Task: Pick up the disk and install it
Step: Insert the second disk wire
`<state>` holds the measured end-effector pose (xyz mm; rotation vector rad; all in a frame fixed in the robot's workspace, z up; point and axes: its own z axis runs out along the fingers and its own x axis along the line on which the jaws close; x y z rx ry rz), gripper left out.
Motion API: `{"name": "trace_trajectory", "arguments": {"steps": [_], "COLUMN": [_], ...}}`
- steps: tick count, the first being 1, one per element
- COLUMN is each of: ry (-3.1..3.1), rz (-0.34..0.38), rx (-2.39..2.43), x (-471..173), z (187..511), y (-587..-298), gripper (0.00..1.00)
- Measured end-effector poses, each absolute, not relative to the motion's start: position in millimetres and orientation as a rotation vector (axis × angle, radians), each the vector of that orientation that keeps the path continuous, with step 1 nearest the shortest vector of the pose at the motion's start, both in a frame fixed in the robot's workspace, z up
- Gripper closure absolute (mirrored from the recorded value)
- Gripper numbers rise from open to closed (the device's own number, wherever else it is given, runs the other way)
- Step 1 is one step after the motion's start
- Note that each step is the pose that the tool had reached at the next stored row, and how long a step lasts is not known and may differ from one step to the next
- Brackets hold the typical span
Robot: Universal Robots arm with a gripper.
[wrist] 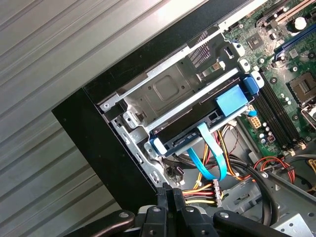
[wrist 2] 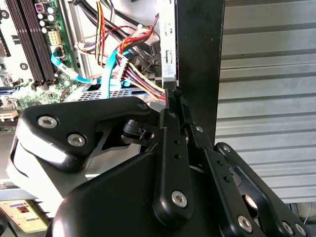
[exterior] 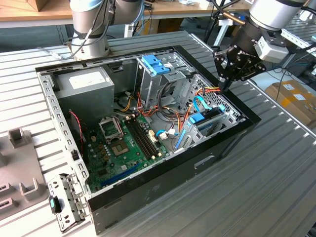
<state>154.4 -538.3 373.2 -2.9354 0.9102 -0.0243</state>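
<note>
hovering with the black two-finger gripper [exterior: 221, 87] pinched narrow on the red-and-yellow wire bundle, just above the black case wall [wrist: 113, 148]. seemingly lying in the grey metal bay [wrist: 168, 89], between blue clips, the dark flat disk [wrist: 192, 132], label hidden. risking catching the flat blue cable [wrist: 210, 158] and pulling its plug loose, if going lower here.

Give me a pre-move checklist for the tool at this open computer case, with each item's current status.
1. Tool empty: not ok. It is shut in both wrist views, with the red-and-yellow wires between its fingers.
2. Tool clear of the black case wall: cannot tell. The tips sit close by its edge.
3. Wire bundle clear of the tips: not ok. It is held between them.
4. Dark flat unit in the bay is the disk: cannot tell. Its label face is hidden.
5. Case open on top: ok.
</note>
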Motion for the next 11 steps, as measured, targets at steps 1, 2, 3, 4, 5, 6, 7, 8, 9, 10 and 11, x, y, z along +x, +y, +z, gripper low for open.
{"name": "trace_trajectory", "arguments": {"steps": [1,2,3,4,5,6,7,8,9,10,11], "ry": [0.91,0.91,0.91,0.91,0.911,0.912,0.913,0.914,0.919,0.919,0.919], "rz": [-0.024,-0.024,-0.024,-0.024,-0.024,-0.024,-0.024,-0.024,-0.025,-0.025,-0.025], "rx": [-2.935,-2.935,-2.935,-2.935,-2.935,-2.935,-2.935,-2.934,-2.933,-2.933,-2.933], "x": [154.4,154.4,154.3,154.1,153.7,153.3,152.9,152.8,152.7,152.7,152.7], "z": [373.2,373.2,373.2,373.2,373.1,373.1,373.1,373.1,373.1,373.1,373.1], "y": [-538.3,-538.3,-538.3,-538.3,-538.3,-538.3,-538.3,-538.3,-538.3,-538.3,-538.3], "gripper": [0.84,0.84,0.84,0.84,0.84,0.84,0.84,0.84,0.84,0.84,0.84]}}
